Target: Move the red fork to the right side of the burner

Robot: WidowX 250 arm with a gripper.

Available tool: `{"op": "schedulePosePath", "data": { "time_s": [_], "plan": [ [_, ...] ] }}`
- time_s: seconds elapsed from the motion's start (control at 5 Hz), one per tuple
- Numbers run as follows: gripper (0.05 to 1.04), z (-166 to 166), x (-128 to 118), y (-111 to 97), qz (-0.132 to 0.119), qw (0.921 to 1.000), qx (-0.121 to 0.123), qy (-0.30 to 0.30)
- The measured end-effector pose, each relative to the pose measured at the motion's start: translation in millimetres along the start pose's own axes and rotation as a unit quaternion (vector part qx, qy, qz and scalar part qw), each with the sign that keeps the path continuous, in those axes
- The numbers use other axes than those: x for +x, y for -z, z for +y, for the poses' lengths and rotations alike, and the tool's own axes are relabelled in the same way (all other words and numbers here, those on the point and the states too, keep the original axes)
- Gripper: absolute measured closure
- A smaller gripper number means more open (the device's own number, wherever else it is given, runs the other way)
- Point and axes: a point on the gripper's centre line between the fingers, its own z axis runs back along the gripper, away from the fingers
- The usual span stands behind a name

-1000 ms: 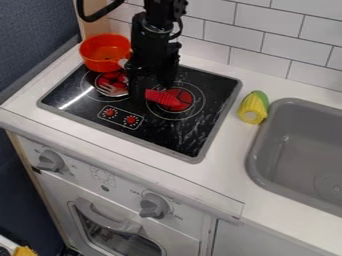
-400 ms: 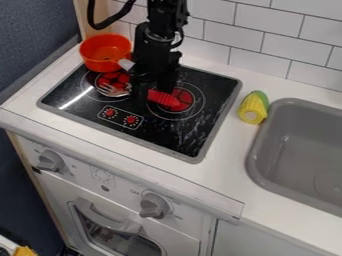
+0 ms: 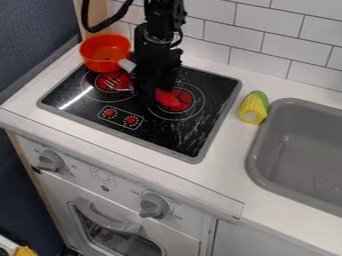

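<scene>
- The black two-finger gripper [image 3: 147,98] is hanging over the middle of the red-handled, silvery fork [image 3: 167,99], probably for a balanced hold; I am failing to tell whether it is open or closed.
- The fork is spanning the black glass cooktop [image 3: 175,135], its tines pointing towards the orange pot [image 3: 105,63].
- Its red handle is blending into the red burner marking [image 3: 186,98].
</scene>
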Motion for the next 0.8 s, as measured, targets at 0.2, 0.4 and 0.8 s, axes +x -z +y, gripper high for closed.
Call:
{"op": "schedulePosePath", "data": {
  "time_s": [0.2,0.4,0.8],
  "plan": [
    [0.612,3,-2,0,0.001,1.0,-0.006,-0.003],
    [0.612,4,-3,0,0.01,0.9999,-0.011,0.004],
    [0.677,16,-14,-10,0.046,0.9974,-0.024,0.05]
  ]
}}
